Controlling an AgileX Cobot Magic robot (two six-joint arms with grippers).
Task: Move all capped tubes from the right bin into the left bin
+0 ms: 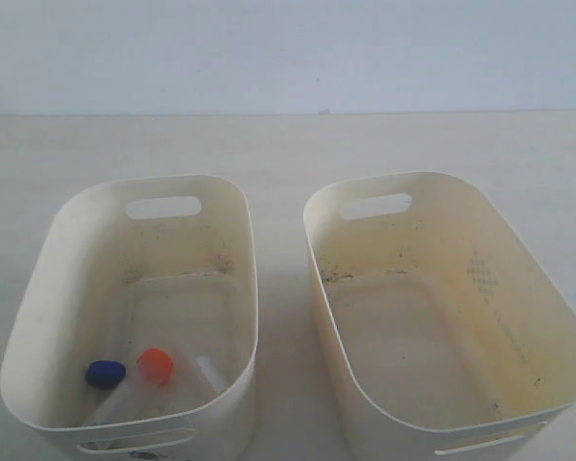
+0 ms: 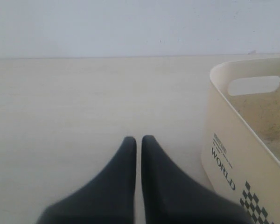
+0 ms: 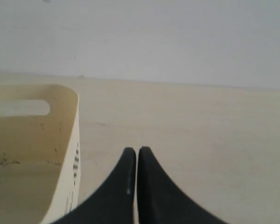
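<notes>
Black fingers [image 2: 123, 163] of the left gripper [image 2: 135, 138] fill the foreground of its wrist view, the two tips pressed together with only a hairline between them and nothing caught there. The right gripper [image 3: 134, 149] shows the same: tips drawn together, clamped on nothing. Both are over the pale table [image 1: 278, 144]; the tips do not touch it. Neither gripper appears in the exterior view. The left bin [image 1: 86, 259] stands beside the right bin [image 1: 432, 230], apart from it by a narrow strip of table. The capped tubes that can be made out lie at the near end of the left bin: a blue cap [image 1: 106, 374] and an orange-red cap [image 1: 155, 366] side by side, their clear bodies running toward the near wall and partly hidden by its rim. Just beside them lies another clear cylinder [image 1: 211, 373], its cap not visible. How many tubes there are in all I cannot tell. The lower parts of the near walls of both bins are cut off by the frame. A diamond of dots [image 1: 481, 272] marks the right bin's inner wall.
</notes>
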